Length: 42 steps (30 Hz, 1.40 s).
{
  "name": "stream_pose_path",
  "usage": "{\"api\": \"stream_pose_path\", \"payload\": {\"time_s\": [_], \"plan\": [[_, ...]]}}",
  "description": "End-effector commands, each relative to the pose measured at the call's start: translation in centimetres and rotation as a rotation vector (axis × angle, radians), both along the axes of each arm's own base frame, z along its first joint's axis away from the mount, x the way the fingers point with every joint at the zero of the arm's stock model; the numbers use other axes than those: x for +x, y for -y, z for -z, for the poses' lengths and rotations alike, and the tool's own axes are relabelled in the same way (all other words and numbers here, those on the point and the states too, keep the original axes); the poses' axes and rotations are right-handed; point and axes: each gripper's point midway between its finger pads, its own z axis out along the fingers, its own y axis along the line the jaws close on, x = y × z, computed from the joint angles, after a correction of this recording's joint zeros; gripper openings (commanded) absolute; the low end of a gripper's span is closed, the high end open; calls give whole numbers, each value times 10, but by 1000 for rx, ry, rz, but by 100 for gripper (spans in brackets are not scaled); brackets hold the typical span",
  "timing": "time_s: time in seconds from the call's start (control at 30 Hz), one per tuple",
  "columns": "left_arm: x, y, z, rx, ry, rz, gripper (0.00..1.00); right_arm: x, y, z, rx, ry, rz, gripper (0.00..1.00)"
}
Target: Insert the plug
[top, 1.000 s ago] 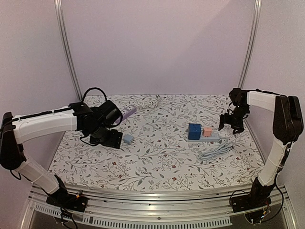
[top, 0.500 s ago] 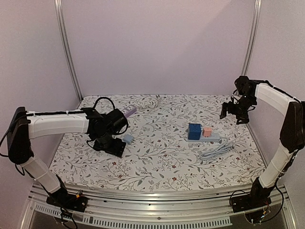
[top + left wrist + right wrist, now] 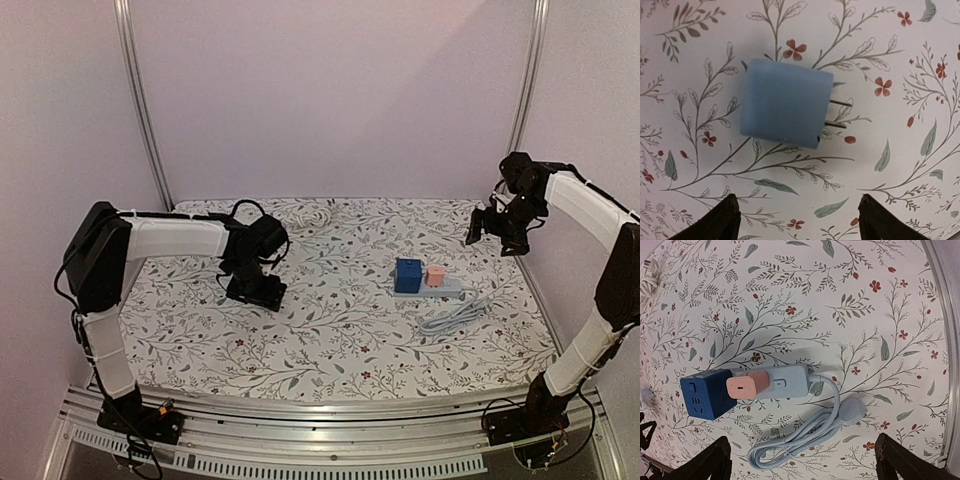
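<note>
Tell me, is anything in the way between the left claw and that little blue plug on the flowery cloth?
Nothing visible is in the way. The blue plug lies alone on the cloth, prongs pointing sideways. The left gripper hangs near it, jaws open, with only bare cloth between the two.

Looking into a robotics lab cell: lilac walls (image 3: 330, 90) and aluminium posts (image 3: 141, 100) are enclosing a floral tabletop (image 3: 330, 345), left arm (image 3: 170, 238) and right arm (image 3: 590, 205) bolted to its front rail (image 3: 330, 408).
</note>
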Motion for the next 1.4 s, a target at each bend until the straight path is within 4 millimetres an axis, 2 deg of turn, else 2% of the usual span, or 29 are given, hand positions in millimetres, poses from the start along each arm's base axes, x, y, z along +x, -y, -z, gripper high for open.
{"api": "stream_pose_path", "payload": {"time_s": [0.0, 0.07, 0.2, 0.3, 0.43, 0.6, 0.7, 0.83, 1.0, 1.1, 1.23, 1.37], "plan": [[31, -2, 2, -37, -8, 23, 81, -8, -8, -19, 32, 35, -26, 99], [42, -1, 2, -45, -8, 23, 81, -12, -9, -18, 38, 33, -29, 99], [52, 2, 11, -41, -33, 43, 76, -15, -10, -16, 50, 33, -34, 99], [54, 7, 17, -51, -53, 47, 63, -16, -13, -14, 63, 26, -38, 99], [48, 13, 24, -80, -84, 32, 40, -17, -13, -13, 62, 24, -38, 99], [42, 27, 17, -120, -64, 11, 28, -17, -14, -11, 65, 20, -41, 99], [36, 54, 9, -164, -47, 20, 27, -17, -14, -9, 65, 17, -42, 99], [28, 100, 1, -197, -12, 42, 28, -17, -13, -6, 63, 12, -32, 99], [8, 163, 12, -224, -12, 37, 28, -19, -16, -5, 81, 4, -26, 99], [0, 191, 23, -223, -22, 46, 28, -22, -15, -5, 78, 0, -23, 99], [-11, 213, 32, -231, -40, 80, 30, -23, -15, -6, 77, 1, -21, 99], [-15, 212, 36, -214, -47, 95, 40, -22, -15, -7, 72, 2, -22, 99]]}}
